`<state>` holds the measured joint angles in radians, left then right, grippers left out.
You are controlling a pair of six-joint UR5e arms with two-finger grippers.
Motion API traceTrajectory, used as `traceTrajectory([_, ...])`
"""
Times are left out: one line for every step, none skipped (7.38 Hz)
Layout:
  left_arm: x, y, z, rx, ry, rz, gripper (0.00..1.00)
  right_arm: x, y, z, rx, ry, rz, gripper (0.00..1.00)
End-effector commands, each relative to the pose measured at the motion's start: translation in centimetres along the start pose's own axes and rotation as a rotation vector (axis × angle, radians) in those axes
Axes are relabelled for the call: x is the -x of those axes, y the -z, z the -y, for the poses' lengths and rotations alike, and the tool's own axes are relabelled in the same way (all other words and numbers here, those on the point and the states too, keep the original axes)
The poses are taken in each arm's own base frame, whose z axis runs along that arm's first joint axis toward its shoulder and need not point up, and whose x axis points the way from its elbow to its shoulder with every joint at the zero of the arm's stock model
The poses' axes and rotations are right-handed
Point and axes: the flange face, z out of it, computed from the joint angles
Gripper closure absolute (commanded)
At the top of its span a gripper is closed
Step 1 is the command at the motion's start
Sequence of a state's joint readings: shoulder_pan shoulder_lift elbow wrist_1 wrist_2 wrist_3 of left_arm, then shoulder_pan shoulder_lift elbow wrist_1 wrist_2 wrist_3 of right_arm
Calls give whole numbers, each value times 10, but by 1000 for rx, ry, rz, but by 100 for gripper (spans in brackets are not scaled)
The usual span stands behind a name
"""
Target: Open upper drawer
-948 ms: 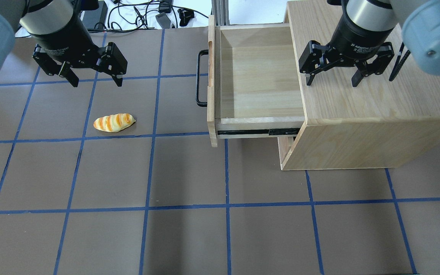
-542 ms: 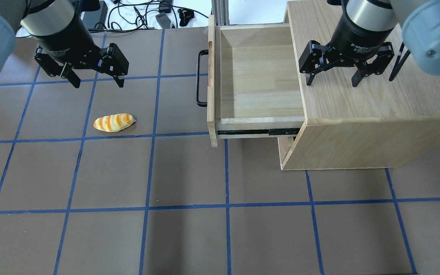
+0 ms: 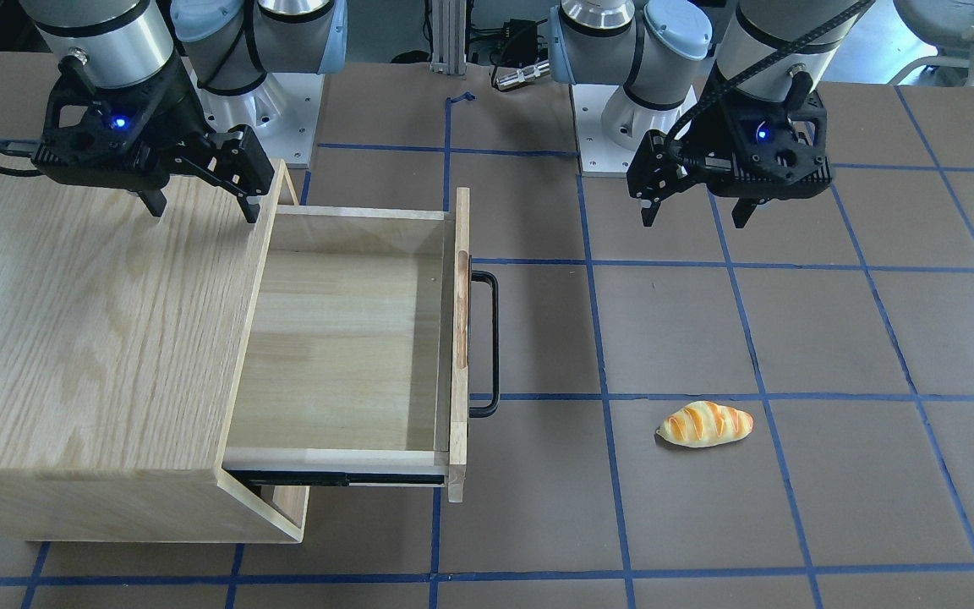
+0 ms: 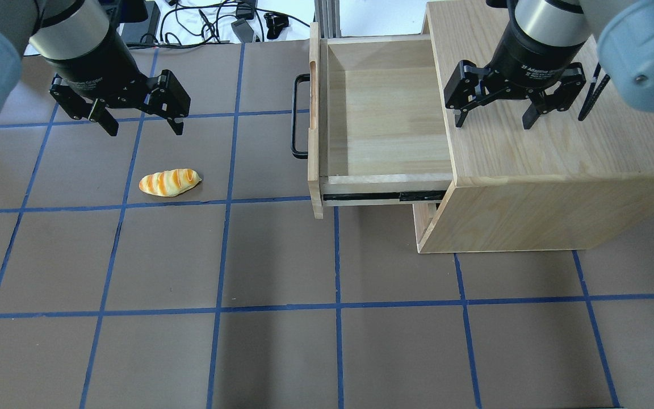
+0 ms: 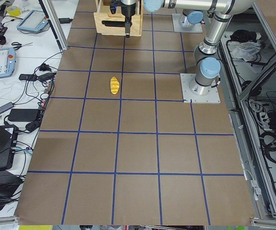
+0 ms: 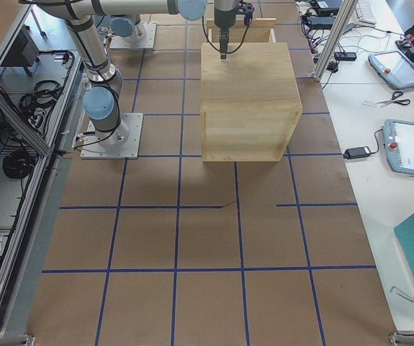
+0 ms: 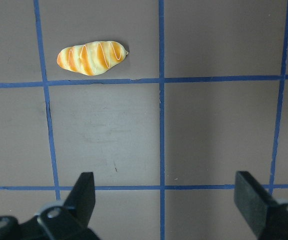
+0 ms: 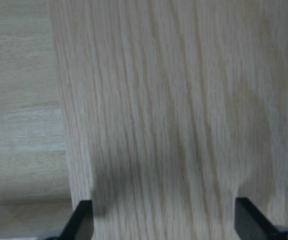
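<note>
The upper drawer point(image 4: 384, 122) stands pulled far out of the oak cabinet point(image 4: 543, 142); its inside is empty. Its front panel carries a black bar handle point(image 4: 297, 116) and an oblong slot. It also shows in the front view point(image 3: 343, 338), handle point(image 3: 489, 342) pointing toward the table's middle. My left gripper point(image 4: 141, 126) is open and empty above the mat, well left of the handle; in the front view it point(image 3: 697, 216) hangs on the right. My right gripper point(image 4: 494, 120) is open and empty just above the cabinet top, also seen in the front view point(image 3: 199, 207).
A yellow-orange bread roll point(image 4: 169, 182) lies on the mat below my left gripper; it shows in the left wrist view point(image 7: 91, 57) and front view point(image 3: 705, 424). Cables and devices point(image 4: 213, 20) lie beyond the table's far edge. Blue tape lines grid the brown mat.
My left gripper has barely moved. The drawer and my right gripper have not moved.
</note>
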<state>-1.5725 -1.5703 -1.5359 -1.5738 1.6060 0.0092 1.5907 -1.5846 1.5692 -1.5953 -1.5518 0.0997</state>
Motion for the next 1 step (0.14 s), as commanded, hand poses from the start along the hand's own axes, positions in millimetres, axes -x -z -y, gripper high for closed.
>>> traceTrajectory([0, 0, 0, 0, 0, 0, 0, 0, 0, 0, 0, 0, -1, 0])
